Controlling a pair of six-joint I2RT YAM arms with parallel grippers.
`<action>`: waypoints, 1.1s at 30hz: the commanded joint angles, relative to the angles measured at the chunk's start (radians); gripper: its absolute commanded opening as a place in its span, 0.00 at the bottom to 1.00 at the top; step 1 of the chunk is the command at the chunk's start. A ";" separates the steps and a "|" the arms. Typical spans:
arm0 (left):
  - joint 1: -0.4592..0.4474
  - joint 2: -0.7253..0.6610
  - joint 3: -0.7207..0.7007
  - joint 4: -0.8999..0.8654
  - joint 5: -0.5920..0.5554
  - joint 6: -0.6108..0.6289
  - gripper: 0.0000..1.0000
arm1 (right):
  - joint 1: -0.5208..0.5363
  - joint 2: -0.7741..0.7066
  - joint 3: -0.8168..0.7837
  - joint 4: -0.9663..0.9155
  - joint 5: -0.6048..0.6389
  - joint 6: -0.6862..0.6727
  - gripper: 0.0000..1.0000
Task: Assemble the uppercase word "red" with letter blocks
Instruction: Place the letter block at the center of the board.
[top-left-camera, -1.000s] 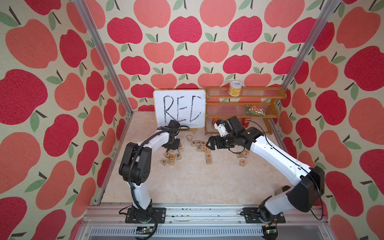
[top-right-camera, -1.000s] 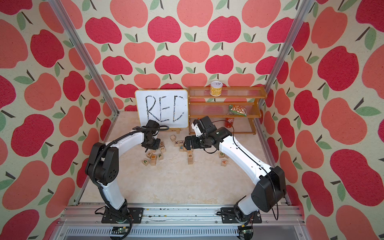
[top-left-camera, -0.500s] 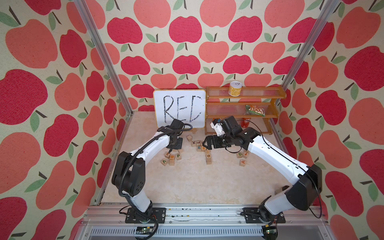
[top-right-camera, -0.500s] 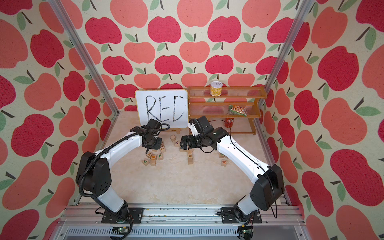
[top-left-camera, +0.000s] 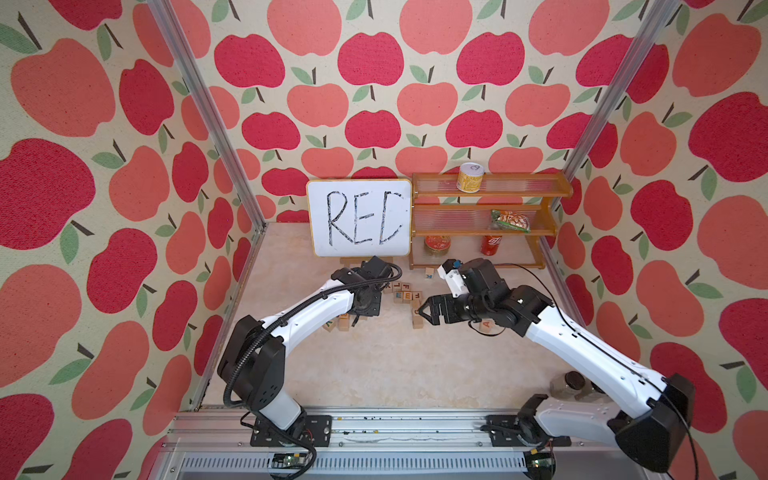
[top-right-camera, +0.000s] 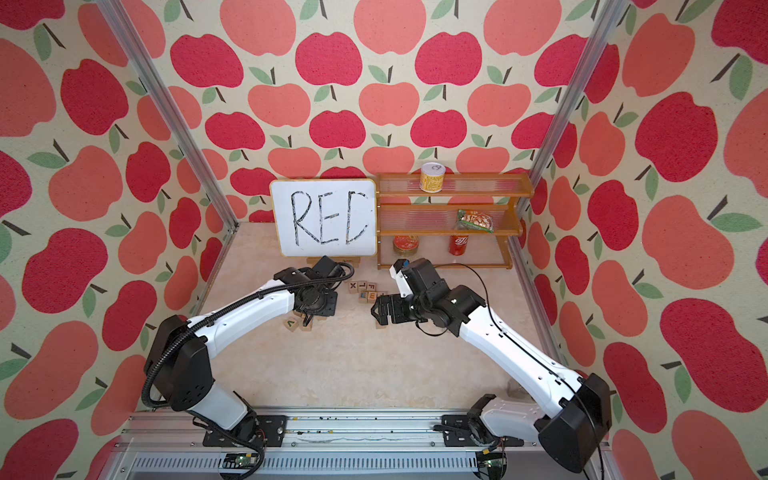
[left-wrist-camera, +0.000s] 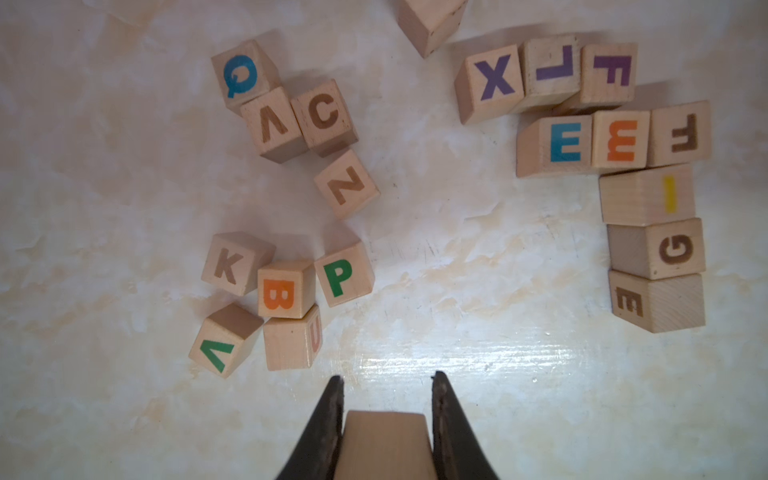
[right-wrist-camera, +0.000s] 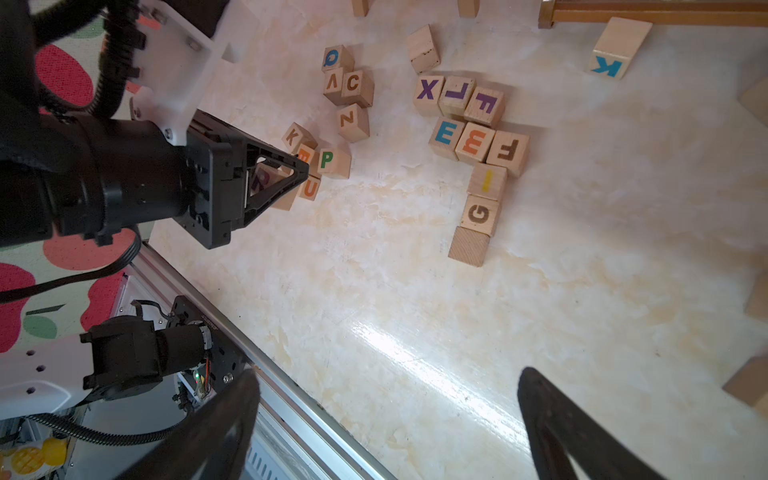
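While left pincer (left-wrist-camera: 387, 376) clamps R block (left-wrist-camera: 385, 440) over open tabletop (left-wrist-camera: 498, 291), right pincer (right-wrist-camera: 387, 374) gapes.

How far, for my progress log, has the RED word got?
Done: nothing placed yet. In hand: the left pincer grips the R block. Left: the blue E block sits among loose cubes; no D is visible; the right pincer is open and empty.

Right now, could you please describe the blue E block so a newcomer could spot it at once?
On the table in front of the whiteboard, blocks form two short rows. In the row farther from the board, the end block on the left arm's side is the E block; its letter is blue, whereas the next block's E is orange.
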 joint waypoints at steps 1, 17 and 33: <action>-0.037 -0.033 -0.041 -0.028 -0.054 -0.111 0.09 | 0.008 -0.071 -0.057 0.000 0.029 0.045 0.99; -0.195 -0.122 -0.222 0.094 -0.146 -0.308 0.10 | 0.070 -0.293 -0.254 -0.008 0.097 0.126 0.99; -0.279 -0.066 -0.330 0.273 -0.173 -0.366 0.10 | 0.125 -0.348 -0.319 -0.030 0.117 0.147 0.99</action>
